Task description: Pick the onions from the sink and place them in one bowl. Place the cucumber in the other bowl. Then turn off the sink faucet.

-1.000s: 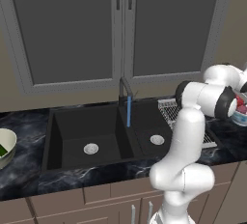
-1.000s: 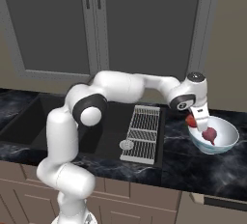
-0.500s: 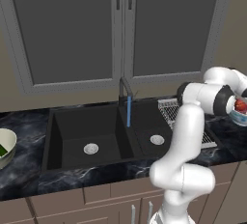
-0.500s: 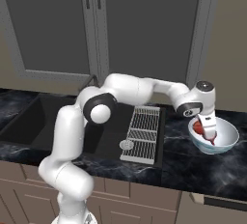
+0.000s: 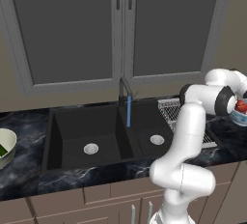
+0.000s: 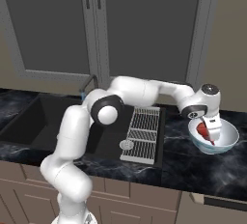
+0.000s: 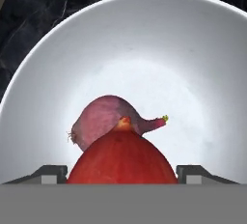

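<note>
My gripper (image 7: pixel 122 174) hangs inside the small white bluish bowl (image 7: pixel 193 49), shut on the bright red-orange onion (image 7: pixel 123 158). Just beyond it the dull pinkish-red onion (image 7: pixel 103 119) lies on the bowl's floor. From the right base view the gripper (image 6: pixel 211 132) dips into that bowl (image 6: pixel 227 141) with the red onion (image 6: pixel 202 130) in it. At the far left of the counter, the cream bowl (image 5: pixel 9 140) holds the green cucumber (image 5: pixel 2 150). The black sink (image 5: pixel 96 126) has both basins bare except for their drains.
A blue stream of water (image 5: pixel 129 112) runs from the faucet (image 5: pixel 124 89) into the sink. A wire drying rack (image 6: pixel 144 130) lies at the right end of the sink, near the white bowl. Grey cabinet doors rise behind.
The arm has swung further right and lowered the red-orange onion from above the bowl's near rim down into the white bowl.
</note>
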Motion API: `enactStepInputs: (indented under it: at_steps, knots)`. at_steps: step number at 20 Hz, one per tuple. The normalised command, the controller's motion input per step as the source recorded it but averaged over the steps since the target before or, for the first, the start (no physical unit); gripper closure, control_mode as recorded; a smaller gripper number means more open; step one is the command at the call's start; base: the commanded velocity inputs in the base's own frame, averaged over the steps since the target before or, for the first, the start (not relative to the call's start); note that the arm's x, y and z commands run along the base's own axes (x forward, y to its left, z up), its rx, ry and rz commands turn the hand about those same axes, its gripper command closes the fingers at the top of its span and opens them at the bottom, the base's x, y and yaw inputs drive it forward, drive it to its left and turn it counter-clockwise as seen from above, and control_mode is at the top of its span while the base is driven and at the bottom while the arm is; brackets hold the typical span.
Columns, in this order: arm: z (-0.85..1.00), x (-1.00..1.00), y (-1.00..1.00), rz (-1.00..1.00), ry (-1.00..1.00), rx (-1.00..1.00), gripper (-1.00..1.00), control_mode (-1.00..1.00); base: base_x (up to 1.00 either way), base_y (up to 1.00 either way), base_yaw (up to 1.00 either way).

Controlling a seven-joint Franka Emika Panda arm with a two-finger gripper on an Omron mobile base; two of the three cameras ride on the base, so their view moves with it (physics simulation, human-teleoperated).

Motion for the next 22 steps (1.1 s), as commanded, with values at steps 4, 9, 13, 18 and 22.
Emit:
enactStepInputs:
  at_steps: [4, 9, 13, 18, 22]
  knots:
    - [-0.02, 0.12, -0.11, 0.0, 0.0, 0.0, 1.0, -1.0, 0.0, 0.0, 0.0]
    - [0.0, 0.02, -0.03, 0.0, 0.0, 0.0, -1.0, -1.0, 0.0, 0.0, 0.0]
    - [-0.01, 0.0, -0.13, 0.0, 0.0, 0.0, -1.0, -1.0, 0.0, 0.0, 0.0]
    - [-0.01, 0.0, -0.18, 0.0, -0.03, 0.0, -1.0, -1.0, 0.0, 0.0, 0.0]
    - [0.09, -0.05, -0.14, 0.0, -0.17, 0.0, -1.0, -1.0, 0.0, 0.0, 0.0]
